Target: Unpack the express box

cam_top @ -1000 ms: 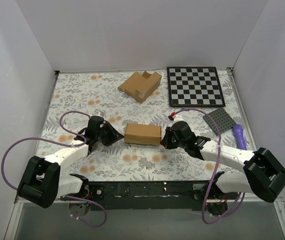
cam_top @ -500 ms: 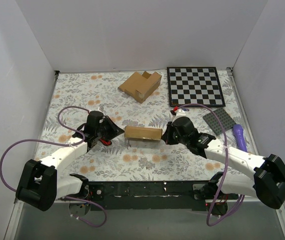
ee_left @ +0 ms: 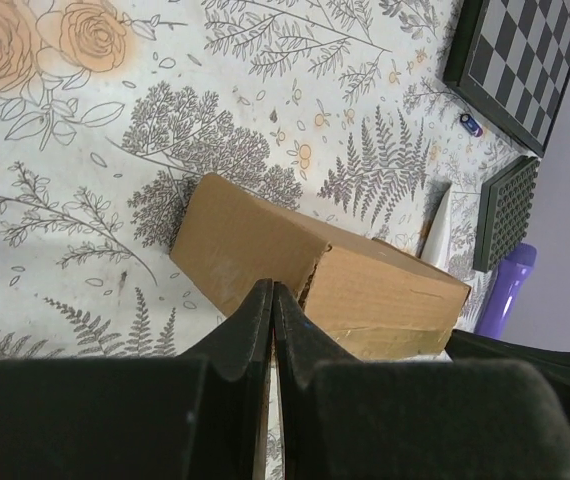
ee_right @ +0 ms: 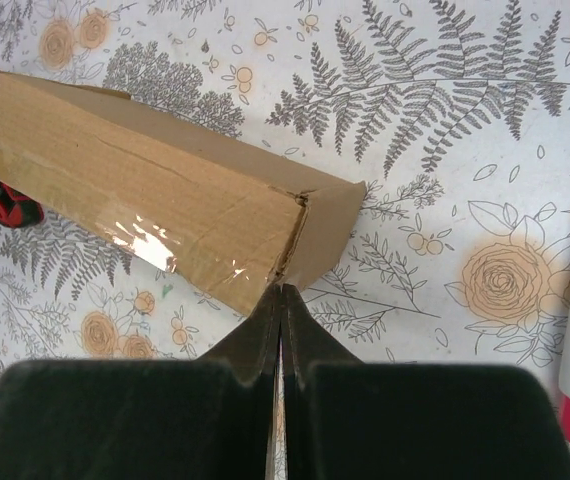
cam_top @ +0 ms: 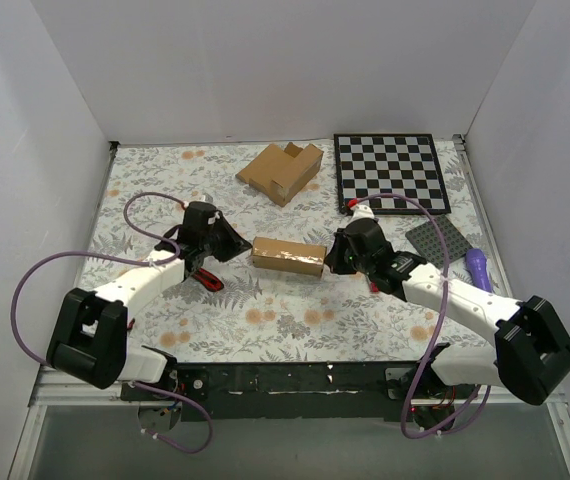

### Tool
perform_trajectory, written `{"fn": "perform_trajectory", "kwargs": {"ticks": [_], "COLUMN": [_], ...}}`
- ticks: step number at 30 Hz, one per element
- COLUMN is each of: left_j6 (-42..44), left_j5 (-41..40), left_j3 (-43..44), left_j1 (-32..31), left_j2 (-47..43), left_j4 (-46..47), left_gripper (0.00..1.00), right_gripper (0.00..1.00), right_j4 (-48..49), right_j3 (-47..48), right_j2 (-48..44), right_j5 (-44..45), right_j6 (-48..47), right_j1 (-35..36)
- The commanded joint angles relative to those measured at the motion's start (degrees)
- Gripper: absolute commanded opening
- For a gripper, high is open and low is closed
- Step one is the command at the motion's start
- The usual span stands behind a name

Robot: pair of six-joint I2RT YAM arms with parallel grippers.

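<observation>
Now the express box [cam_top: 288, 256], pinned between left gripper [cam_top: 242, 249] and right gripper [cam_top: 331, 262], both closed tight and holding nothing, sits tipped on edge, no longer flat, so its taped seam is likely reachable.

The top camera looks down over the whole floral table [cam_top: 265, 330]. Both wrist cameras closely face the brown cardboard box [ee_left: 315, 275] from opposite ends.

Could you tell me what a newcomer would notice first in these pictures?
The small brown express box lies mid-table on the floral cloth, with the shut left gripper at its left end and the shut right gripper at its right end. Behind it sit a notched cardboard box and, far right, a checkerboard.
</observation>
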Motion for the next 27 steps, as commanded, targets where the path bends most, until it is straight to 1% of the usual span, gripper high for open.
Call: {"fn": "perform_trajectory", "kwargs": {"ticks": [1, 4, 5, 9, 10, 12, 13, 14, 15, 16, 17, 18, 19, 20, 21, 22, 23, 24, 27], "left_j6": [0.1, 1.1, 1.3, 2.7, 2.9, 3.2, 3.8, 4.1, 4.5, 4.9, 4.9, 4.7, 1.7, -0.1, -1.6, -3.0, -4.9, -5.9, -9.1], "left_j5": [4.4, 3.1, 2.7, 0.2, -0.5, -2.4, -3.1, -3.6, -5.1, -6.3, -8.1, -12.5, -15.9, -18.8, -23.0, -24.3, -24.9, -25.6, -26.1], "left_j3": [5.4, 8.4, 9.1, 11.6, 12.3, 12.9, 13.1, 13.2, 13.1, 12.7, 11.7, 10.6, 9.7, 8.6, 6.1, 4.8, 2.7, -0.1, -2.1], "left_j1": [-1.7, -1.7, -1.7, -1.7, -1.6, -1.5, -1.4, -1.4, -1.5, -1.4, -1.4, -1.4, -1.3, -1.3, -1.2, -1.2, -1.2, -1.1, -0.7], "left_j2": [1.1, 1.7, 1.8, 1.4, 0.8, 0.0, -0.6, -1.9, -2.7, -3.6, -6.1, -7.5, -9.3, -11.2, -15.6, -18.1, -20.6, -25.5, -29.0], "left_j4": [-0.1, -1.3, -1.7, -3.0, -3.8, -4.7, -5.9, -6.5, -7.4, -10.0, -11.6, -13.2, -17.9, -20.3, -22.3, -25.0, -25.3, -25.5, -27.8], "left_gripper": [0.0, 0.0, 0.02, 0.16, 0.21, 0.26, 0.31, 0.35, 0.41, 0.55, 0.62, 0.71, 0.8, 0.92, 0.98, 0.98, 0.98, 0.98, 0.98], "right_gripper": [0.01, 0.01, 0.01, 0.01, 0.01, 0.01, 0.04, 0.1, 0.14, 0.19, 0.33, 0.4, 0.45, 0.52, 0.54, 0.55, 0.57, 0.57, 0.56], "right_j4": [4.2, 1.9, 1.6, 0.0, -0.8, -1.5, -2.3, -2.7, -3.0, -3.4, -3.5, -3.2, -2.4, -2.1, -2.1, -2.2, -2.3, -2.3, -1.9], "right_j3": [2.7, 3.5, 3.6, 3.7, 3.5, 3.3, 3.1, 2.8, 2.4, 0.8, -0.3, -1.8, -3.2, -6.0, -7.1, -8.1, -10.1, -10.9, -13.6], "right_j2": [0.3, -1.2, -1.6, -4.6, -5.2, -7.2, -8.0, -8.8, -10.8, -12.0, -13.2, -15.7, -16.9, -18.1, -20.1, -21.0, -21.8, -23.2, -24.3], "right_j5": [-2.8, -1.6, -1.4, -0.3, -0.3, 0.6, 1.0, 1.4, 1.4, 1.4, 1.3, 0.5, 0.0, -1.5, -2.1, -2.4, -2.4, -2.4, -2.1], "right_j6": [0.0, -1.5, -1.9, -3.0, -3.1, -3.6, -4.0, -5.4, -6.2, -7.1, -9.3, -10.3, -11.0, -12.2, -12.5, -12.6, -12.6, -13.0, -13.3], "right_j1": [-0.4, -0.6, -0.6, -0.6, -0.5, -0.5, -0.5, -0.5, -0.5, -0.6, -0.5, -0.6, -0.6, -0.5, -0.5, -0.4, -0.4, -0.4, -0.4]}}
